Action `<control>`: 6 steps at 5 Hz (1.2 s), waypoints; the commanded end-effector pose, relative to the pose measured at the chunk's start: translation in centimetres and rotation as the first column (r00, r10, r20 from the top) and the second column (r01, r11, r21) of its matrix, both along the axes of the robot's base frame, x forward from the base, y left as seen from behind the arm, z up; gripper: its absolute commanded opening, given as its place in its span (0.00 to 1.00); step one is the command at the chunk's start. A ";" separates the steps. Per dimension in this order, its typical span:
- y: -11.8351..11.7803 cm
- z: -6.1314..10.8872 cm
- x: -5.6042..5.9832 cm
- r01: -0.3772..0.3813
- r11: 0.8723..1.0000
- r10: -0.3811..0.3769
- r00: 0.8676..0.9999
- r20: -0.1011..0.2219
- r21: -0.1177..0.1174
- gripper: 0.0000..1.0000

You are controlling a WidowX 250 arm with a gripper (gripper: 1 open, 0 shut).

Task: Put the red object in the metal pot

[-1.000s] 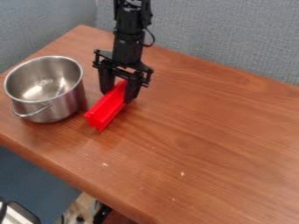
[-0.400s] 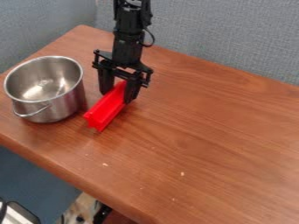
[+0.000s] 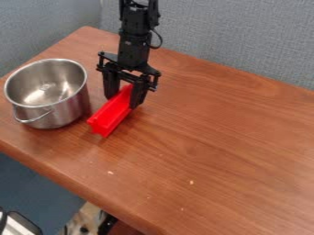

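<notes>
The black claw [image 3: 127,95] points steeply down at the tabletop [image 3: 208,138], its two fingers [image 3: 108,88] standing on either side of the upper end of the red block [image 3: 112,114]. The fingers bracket that end closely and the block's far tip sits between them, so the claw appears clenched on the red block, though the exact contact of the pads is too small to make out. Above the claw, the dark arm [image 3: 136,32] rises almost vertically toward the top edge of the view, in front of a grey-blue wall [image 3: 245,37].

The red block is a long rectangular bar. It lies at a slant, its upper end in the claw and its lower end reaching toward the near-left, resting on or just above the wood; which of the two cannot be told.

Just to the left of the block stands the metal pot [image 3: 47,90], round, shiny and upright, with nothing visible inside it. Its thin wire handle [image 3: 37,120] hangs down along the near side. Pot and block are close but apart.

The tabletop is reddish-brown wood, and its near edge runs diagonally across the lower left.
</notes>
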State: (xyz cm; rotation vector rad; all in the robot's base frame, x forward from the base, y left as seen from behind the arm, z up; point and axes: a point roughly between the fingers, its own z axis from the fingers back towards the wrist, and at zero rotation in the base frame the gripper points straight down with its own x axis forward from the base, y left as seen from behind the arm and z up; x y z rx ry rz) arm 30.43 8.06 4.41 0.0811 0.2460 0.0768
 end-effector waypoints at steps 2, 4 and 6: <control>0.3 2.8 1.0 -0.002 1.000 0.000 0.997 0.080 0.021 0.00; 0.4 3.1 0.9 -0.006 1.000 0.004 0.997 0.078 0.019 0.00; 0.4 3.4 0.8 -0.010 1.000 0.009 0.997 0.077 0.017 0.00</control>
